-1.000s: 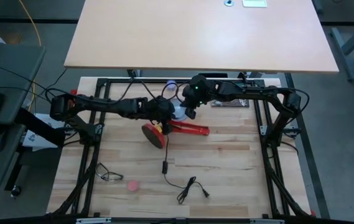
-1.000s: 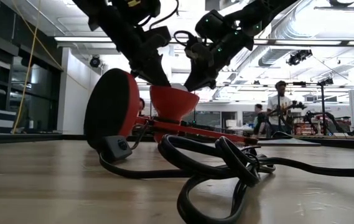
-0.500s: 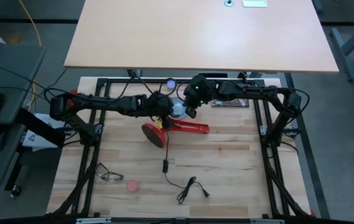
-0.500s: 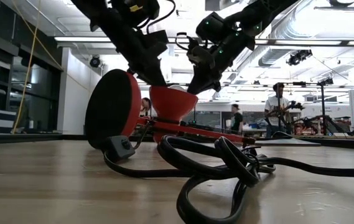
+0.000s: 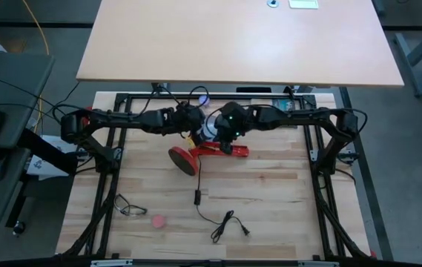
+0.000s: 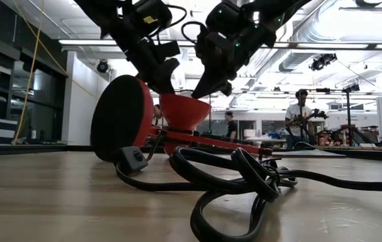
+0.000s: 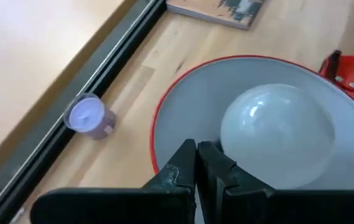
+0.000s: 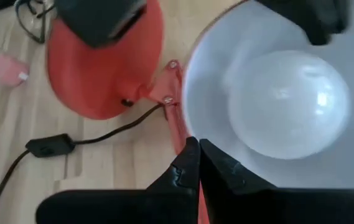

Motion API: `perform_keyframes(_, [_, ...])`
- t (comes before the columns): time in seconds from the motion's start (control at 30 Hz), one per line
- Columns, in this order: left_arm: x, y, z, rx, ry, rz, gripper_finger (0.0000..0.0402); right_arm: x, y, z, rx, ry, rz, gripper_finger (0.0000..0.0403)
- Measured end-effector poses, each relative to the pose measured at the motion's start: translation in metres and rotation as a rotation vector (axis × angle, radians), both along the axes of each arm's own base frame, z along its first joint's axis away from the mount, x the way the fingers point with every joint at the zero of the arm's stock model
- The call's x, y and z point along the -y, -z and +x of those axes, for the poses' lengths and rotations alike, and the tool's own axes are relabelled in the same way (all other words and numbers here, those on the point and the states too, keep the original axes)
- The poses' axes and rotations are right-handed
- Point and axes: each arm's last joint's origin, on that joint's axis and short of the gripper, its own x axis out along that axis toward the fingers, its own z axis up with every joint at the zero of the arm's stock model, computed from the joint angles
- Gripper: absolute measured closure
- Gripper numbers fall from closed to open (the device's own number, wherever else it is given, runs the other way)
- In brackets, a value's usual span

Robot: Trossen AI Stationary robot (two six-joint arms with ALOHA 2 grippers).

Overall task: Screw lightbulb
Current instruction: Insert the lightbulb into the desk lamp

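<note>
The lightbulb [image 7: 277, 138] was found seated inside the white shade [image 7: 183, 118] of the red lamp [image 5: 218, 153], which lay on its side on the wooden table [image 5: 285, 200], near the middle of the far half in the high view. Only its frosted round dome could be seen; the metal screw base was hidden deep in the shade.

The bulb was judged to be light, smooth and rather slippery, and its shell is probably thin and fragile, so that a hard squeeze could break it. It was judged that hold should be taken gently on the widest part of the dome, from two opposite sides, and that the turning should be done around the axis of the socket, with only a light push inward.

The left gripper [image 7: 196, 163] was held at the rim of the shade, at about 10 o'clock from the bulb in the high view. Its fingers were pressed together and nothing was pinched between them; the bulb lay just beyond the tips, near but apart.

The right gripper [image 8: 199, 163] was placed at the opposite side, at about 5 o'clock from the bulb. Its fingers were also pressed together on nothing, and the dome lay just ahead of them, not touched as far as could be told.
</note>
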Motion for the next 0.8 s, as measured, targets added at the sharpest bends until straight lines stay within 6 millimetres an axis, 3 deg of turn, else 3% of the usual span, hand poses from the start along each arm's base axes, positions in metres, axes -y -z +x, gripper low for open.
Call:
perform_keyframes(0.2, [-0.006,-0.011,-0.012,-0.04,-0.011,0.055,0.0402,-0.003,-0.008,-0.008,-0.02,-0.029,-0.022,0.0403])
perform_keyframes(0.43, [-0.007,-0.033,-0.03,-0.029,-0.083,0.103,0.0402,0.025,-0.028,-0.021,0.054,0.058,-0.111,0.0403])
perform_keyframes(0.63, [0.022,-0.037,-0.021,0.086,0.097,-0.073,0.0402,0.055,-0.024,-0.021,0.11,0.157,-0.095,0.0403])
perform_keyframes(0.8, [0.052,-0.029,-0.001,0.131,0.252,-0.106,0.0402,0.063,-0.018,-0.015,0.153,0.167,-0.064,0.0403])
